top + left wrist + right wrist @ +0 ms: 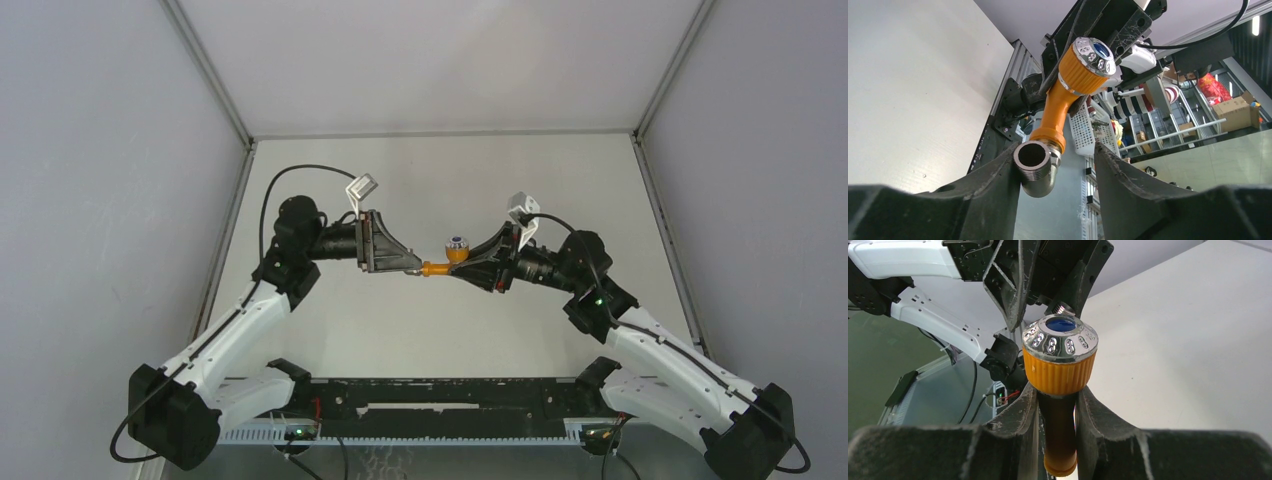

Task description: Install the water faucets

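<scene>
At the centre of the top view both arms meet in the air. The right gripper (1058, 407) is clamped on the orange tap body (1059, 365), its long axis pointing left toward the left gripper (1055, 160), whose jaws stand parted around the grey fitting (1034, 162) on the tap's end, touching one finger only. No container shows on the worktop

**Two arms, one tap, pale grey worktop (420, 180)**

Right gripper (464, 268) has its fingers around a small orange T-shaped tap body (437, 267), silvery round end facing up. Left gripper (412, 266) sits opposite, fingers right at the tap's other tip.
</scene>
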Robot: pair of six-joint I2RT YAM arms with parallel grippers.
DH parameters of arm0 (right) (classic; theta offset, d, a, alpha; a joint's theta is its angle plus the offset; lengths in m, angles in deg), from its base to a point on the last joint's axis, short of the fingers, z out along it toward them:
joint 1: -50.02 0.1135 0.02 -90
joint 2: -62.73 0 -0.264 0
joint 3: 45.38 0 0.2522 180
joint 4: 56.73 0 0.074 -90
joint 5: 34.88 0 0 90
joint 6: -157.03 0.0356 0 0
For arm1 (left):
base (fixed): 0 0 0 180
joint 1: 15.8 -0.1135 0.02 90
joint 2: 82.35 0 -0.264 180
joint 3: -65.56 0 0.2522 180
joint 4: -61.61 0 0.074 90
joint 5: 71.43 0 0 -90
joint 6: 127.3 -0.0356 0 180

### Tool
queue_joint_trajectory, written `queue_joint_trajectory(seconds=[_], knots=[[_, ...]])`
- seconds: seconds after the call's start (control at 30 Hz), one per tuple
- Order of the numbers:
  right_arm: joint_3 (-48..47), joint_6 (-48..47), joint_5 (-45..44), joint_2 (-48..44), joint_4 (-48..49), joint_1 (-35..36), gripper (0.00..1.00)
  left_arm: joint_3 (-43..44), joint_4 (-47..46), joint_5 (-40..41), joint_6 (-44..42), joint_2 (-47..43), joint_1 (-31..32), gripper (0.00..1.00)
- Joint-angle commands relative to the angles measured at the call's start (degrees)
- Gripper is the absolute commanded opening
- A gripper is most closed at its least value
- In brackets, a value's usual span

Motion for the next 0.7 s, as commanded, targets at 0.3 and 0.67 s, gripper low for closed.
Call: queue_joint_trajectory(seconds=[0.3,0.67], knots=[[-0.3,2.3,-2.7,0.3,4.2,-1.7,0.00,1.5,-1.8,-3.1,-1.5,-2.0,-0.1,0.54],[-0.3,2.9,-3.4,0.6,4.6,-1.9,0.00,1.2,-1.8,-4.6,-1.9,-2.4,-0.1,0.62]])
